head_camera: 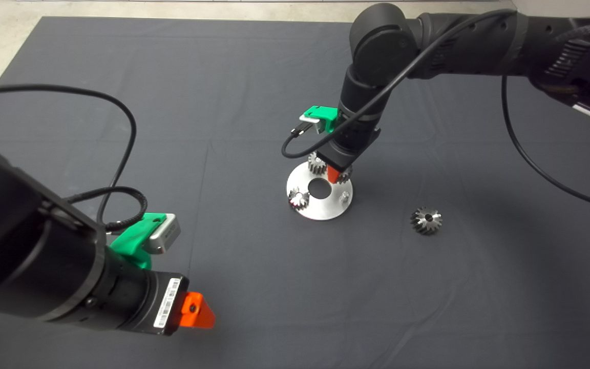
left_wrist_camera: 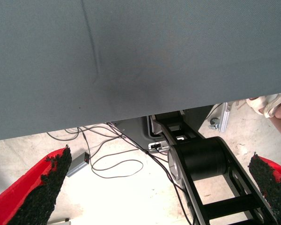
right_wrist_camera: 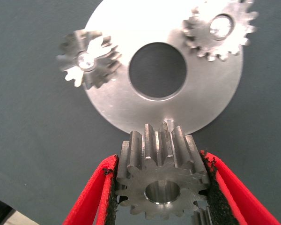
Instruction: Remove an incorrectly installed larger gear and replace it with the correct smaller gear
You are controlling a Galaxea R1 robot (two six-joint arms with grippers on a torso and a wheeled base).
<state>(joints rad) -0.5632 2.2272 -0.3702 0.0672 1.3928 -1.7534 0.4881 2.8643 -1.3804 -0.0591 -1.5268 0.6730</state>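
My right gripper (head_camera: 333,174) is shut on the smaller gear (right_wrist_camera: 161,180), silver-grey with short straight teeth, its red fingers (right_wrist_camera: 91,197) pressing on both sides. It holds the gear over the right rim of the round silver plate (right_wrist_camera: 164,112), close to a bare peg (right_wrist_camera: 168,124). In the head view only a part of this gear (head_camera: 345,177) shows beside the finger. The larger gear (head_camera: 426,221), with flared teeth, lies on the mat to the right of the plate (head_camera: 320,210). My left gripper (head_camera: 197,310) is open and empty at the lower left.
Two lighter silver gears (head_camera: 317,164) (head_camera: 299,199) sit on pegs on the plate, which has a round centre hole (head_camera: 319,188). The left wrist view shows the mat's edge, floor cables (left_wrist_camera: 117,166) and a person's foot (left_wrist_camera: 271,105).
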